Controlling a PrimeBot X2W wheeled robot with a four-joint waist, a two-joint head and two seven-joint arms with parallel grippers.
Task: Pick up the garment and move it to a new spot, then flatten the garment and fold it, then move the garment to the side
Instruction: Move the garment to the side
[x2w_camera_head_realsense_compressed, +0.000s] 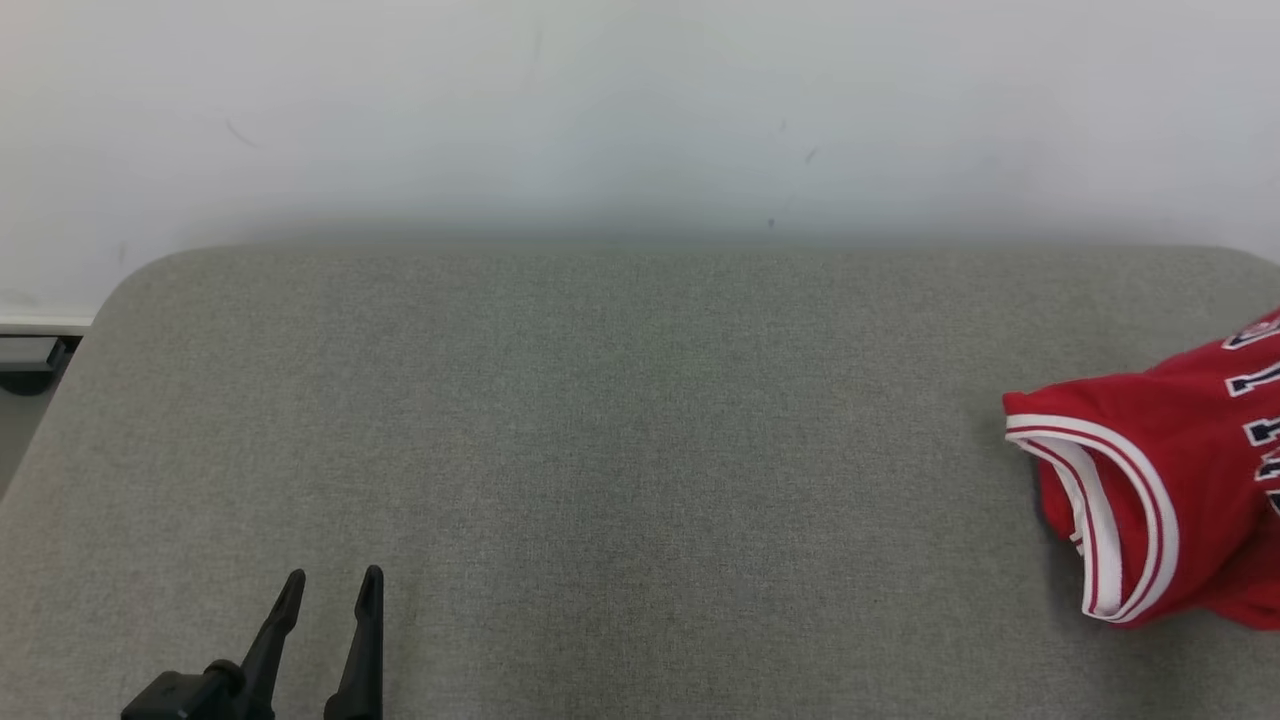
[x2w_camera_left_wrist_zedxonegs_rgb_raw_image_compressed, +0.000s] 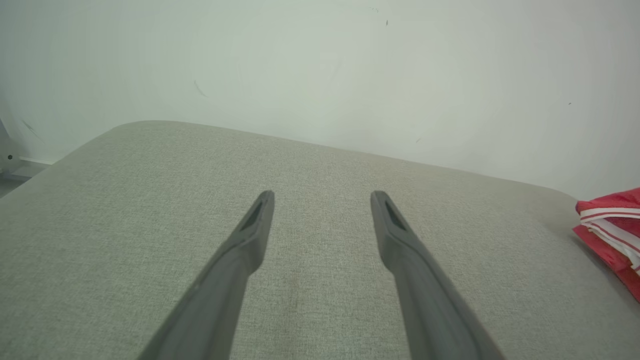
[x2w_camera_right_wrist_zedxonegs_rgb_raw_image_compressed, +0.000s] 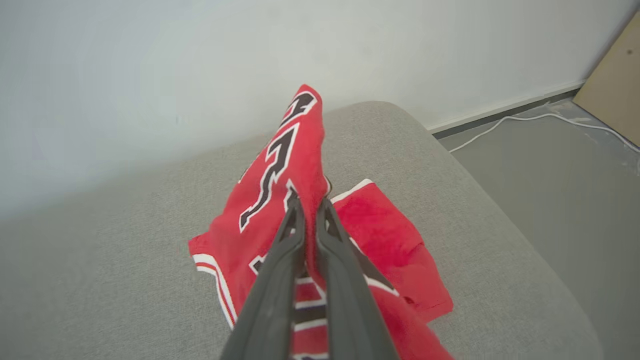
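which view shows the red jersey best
The right wrist view: most of the red jersey shows, pinched in the right gripper. The head and left wrist views cut it off at their right edge.

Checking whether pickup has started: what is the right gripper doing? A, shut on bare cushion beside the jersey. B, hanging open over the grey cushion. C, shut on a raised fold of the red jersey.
C: in the right wrist view the right gripper pinches a fold of the red jersey raised off the grey cushion.

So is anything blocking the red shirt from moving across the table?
Nothing visible. The right gripper pinches the red jersey, and the grey table stretches bare to the open left gripper.
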